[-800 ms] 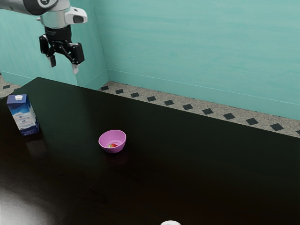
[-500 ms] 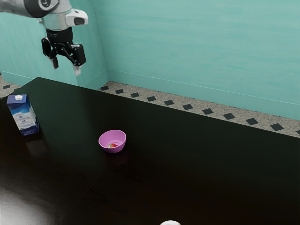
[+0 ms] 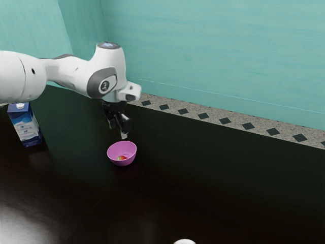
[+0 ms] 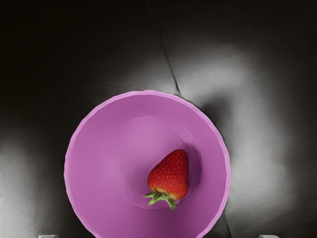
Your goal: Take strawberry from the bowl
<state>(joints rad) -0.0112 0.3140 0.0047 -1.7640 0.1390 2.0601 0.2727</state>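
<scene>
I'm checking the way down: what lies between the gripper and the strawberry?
Only open air: in the wrist view nothing covers the strawberry inside the pink bowl, and the exterior view shows the gripper above the bowl.

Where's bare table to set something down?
Bare tabletop: between carton and bowl; between bowl and white object; from bowl toward the exterior view's right edge. Crowded: at the bowl, strawberry inside, gripper above.
</scene>
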